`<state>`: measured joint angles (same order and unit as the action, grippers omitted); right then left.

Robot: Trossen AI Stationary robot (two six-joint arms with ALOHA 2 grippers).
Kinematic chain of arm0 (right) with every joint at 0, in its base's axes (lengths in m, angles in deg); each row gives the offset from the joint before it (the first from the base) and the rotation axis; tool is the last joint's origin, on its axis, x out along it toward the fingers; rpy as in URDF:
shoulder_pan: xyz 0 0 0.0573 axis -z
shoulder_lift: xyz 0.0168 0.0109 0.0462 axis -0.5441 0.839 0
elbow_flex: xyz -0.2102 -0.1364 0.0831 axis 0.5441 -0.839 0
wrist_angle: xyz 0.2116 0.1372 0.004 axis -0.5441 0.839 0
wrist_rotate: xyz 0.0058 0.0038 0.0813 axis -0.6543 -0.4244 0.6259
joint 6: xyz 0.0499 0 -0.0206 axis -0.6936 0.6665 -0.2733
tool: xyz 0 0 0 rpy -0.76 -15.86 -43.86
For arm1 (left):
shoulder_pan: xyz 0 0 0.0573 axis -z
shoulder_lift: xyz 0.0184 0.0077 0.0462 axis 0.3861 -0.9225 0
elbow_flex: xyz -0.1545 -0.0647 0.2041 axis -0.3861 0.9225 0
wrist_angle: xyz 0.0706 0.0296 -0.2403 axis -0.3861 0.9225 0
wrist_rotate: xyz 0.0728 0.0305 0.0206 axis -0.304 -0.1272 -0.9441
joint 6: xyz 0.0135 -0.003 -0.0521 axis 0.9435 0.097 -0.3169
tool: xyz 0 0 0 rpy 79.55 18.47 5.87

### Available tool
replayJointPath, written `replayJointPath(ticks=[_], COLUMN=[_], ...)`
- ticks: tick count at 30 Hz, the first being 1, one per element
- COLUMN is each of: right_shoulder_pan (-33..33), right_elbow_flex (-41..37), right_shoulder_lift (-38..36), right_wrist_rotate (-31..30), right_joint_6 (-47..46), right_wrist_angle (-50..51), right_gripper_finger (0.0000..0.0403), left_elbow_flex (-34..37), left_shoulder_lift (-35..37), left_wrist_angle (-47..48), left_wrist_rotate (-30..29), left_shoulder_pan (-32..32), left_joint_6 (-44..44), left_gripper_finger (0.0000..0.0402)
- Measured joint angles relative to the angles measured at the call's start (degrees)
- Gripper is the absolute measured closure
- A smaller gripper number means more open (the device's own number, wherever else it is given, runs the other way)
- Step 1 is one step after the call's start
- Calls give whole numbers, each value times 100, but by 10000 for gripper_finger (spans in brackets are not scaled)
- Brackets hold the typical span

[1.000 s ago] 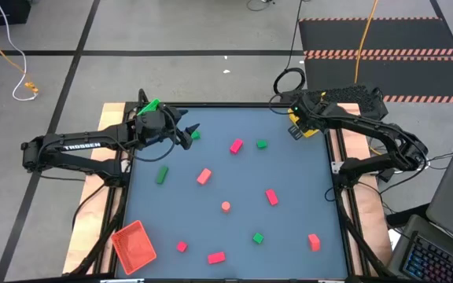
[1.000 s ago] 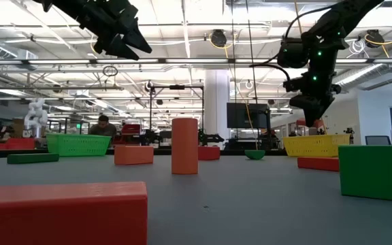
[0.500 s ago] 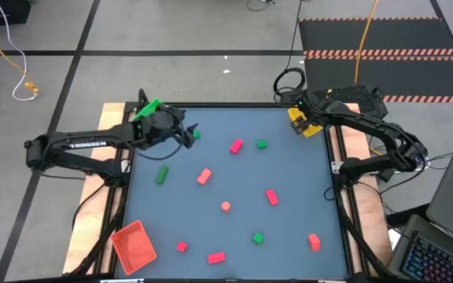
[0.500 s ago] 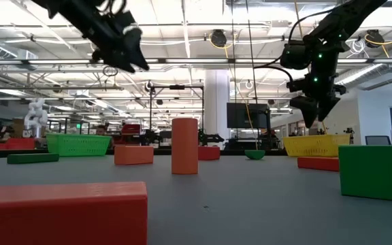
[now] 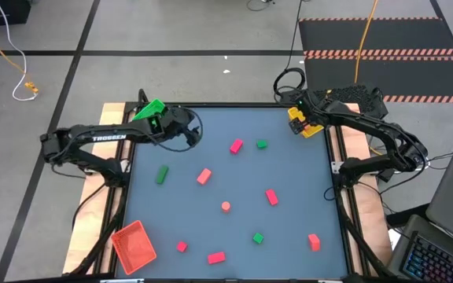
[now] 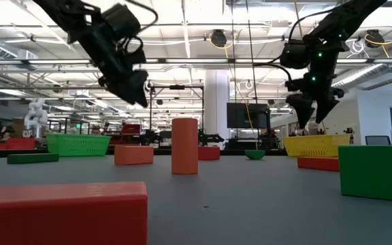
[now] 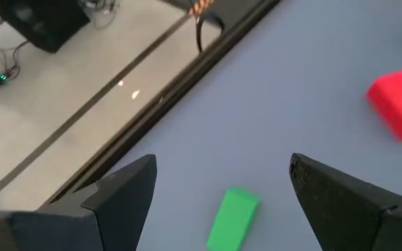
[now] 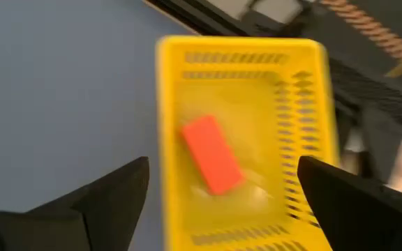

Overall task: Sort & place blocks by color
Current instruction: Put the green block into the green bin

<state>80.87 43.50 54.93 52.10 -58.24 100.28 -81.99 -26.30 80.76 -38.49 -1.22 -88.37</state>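
Small green, pink-red and salmon-orange blocks lie scattered on the grey table (image 5: 289, 169). My left gripper (image 5: 192, 132) (image 6: 138, 95) hovers open near the far left corner, above a small green block (image 7: 232, 219) that lies flat on the table between its fingers without touching them. My right gripper (image 5: 296, 119) (image 6: 312, 114) stands open above the yellow tray (image 8: 306, 139) at the far right corner. A salmon-orange block (image 8: 211, 155) lies on that tray's floor.
A green tray (image 5: 149, 110) sits at the far left corner and a red tray (image 5: 134, 245) at the near left corner. A pink-red block (image 5: 236, 145) (image 7: 400, 104) and a green one (image 5: 262, 144) lie right of my left gripper. A green bar (image 5: 161, 174) lies nearer.
My left gripper has come down toward the table and a little toward its right edge, tipping downward over the green block, still open. My right gripper has stayed above the yellow tray and has opened.
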Motion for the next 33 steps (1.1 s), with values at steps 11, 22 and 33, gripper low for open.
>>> replayJointPath(ticks=[11,22,33], right_shoulder_pan=[-469,-983,-1279], right_elbow_flex=[0,0,0], right_shoulder_lift=[0,0,0], right_wrist_rotate=[1307,1309,1308], right_joint_6=[124,303,493], right_wrist_angle=[-1093,-2081,-2158], right_gripper_finger=[49,49,49], left_elbow_flex=[-2,-5,-7], left_shoulder_lift=[-1064,-1118,-1118], left_wrist_angle=[-168,-117,402], left_wrist_rotate=[692,1276,1570], left_shoulder_pan=[-549,-650,-1041], left_joint_6=[595,1206,917], left_gripper_finger=[74,169,167])
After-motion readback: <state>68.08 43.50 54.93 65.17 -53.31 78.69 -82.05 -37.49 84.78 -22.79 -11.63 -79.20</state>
